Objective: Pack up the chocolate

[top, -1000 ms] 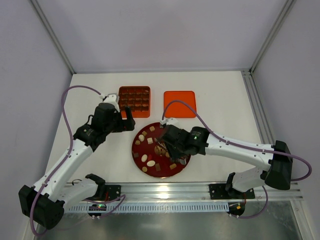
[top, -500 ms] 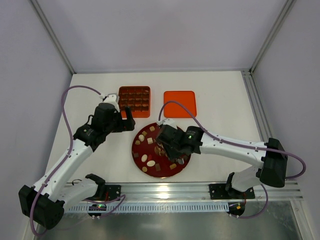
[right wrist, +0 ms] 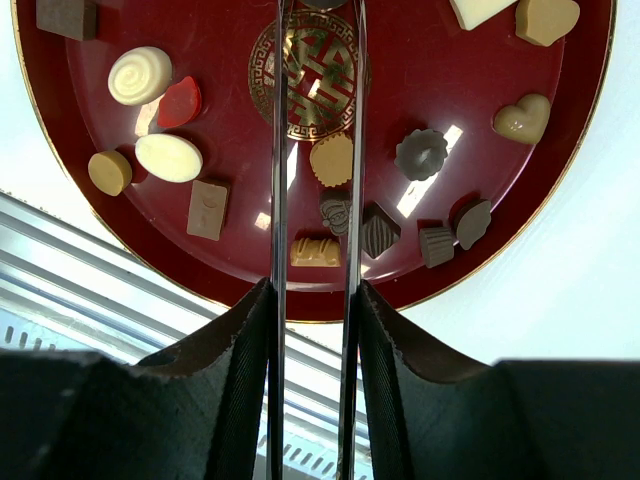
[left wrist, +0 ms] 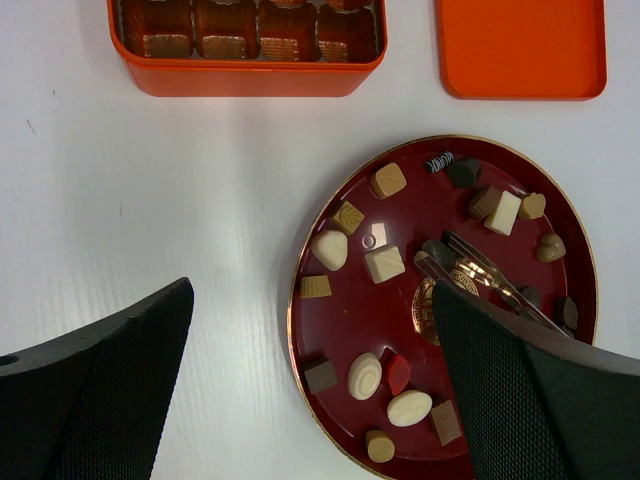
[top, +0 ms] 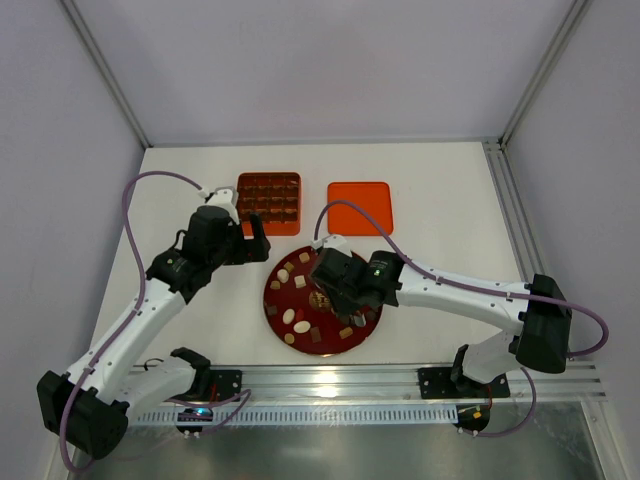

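Note:
Several chocolate pieces [top: 295, 319], dark, tan and cream, lie on a dark red plate [top: 271, 305]; they also show in the left wrist view [left wrist: 384, 264] and the right wrist view [right wrist: 168, 157]. My right gripper [top: 335, 290] [right wrist: 315, 290] is over the plate and shut on metal tongs [right wrist: 279, 150] [left wrist: 483, 274]. The tong tips flank a dark piece [left wrist: 437, 250] near the plate's middle. My left gripper [top: 255, 240] [left wrist: 312, 290] is open and empty, above the plate's left edge. The orange box [top: 269, 202] with empty brown cells stands behind the plate.
The orange lid [top: 360, 208] [left wrist: 520, 48] lies to the right of the box. An aluminium rail [top: 330, 378] runs along the near table edge, close to the plate's front rim. Walls enclose the table on the left, back and right.
My right gripper with the tongs has moved a little left and away from me over the plate. The left arm has not moved.

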`<move>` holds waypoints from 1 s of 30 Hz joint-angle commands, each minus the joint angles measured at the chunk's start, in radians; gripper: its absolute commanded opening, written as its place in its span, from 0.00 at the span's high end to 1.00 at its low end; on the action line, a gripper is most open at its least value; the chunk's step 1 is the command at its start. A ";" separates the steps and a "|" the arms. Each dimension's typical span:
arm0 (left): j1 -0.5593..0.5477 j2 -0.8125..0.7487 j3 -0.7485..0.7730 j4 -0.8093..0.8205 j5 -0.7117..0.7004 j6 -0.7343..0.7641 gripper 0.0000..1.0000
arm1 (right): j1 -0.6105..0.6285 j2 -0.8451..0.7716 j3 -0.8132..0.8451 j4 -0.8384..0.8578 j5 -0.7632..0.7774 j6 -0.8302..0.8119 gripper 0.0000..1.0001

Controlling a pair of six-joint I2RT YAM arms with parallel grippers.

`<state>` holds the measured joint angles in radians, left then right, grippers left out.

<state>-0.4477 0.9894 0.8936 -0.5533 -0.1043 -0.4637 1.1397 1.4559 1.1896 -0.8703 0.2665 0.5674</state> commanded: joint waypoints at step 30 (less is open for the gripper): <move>0.003 -0.066 0.357 -0.204 -0.155 0.010 0.00 | -0.281 0.431 0.698 0.359 -0.055 -0.320 0.70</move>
<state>-0.4477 0.9535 1.2072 -0.6998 -0.2176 -0.4629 0.8707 1.7962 1.7714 -0.6579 0.2489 0.3183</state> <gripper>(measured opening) 0.996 0.362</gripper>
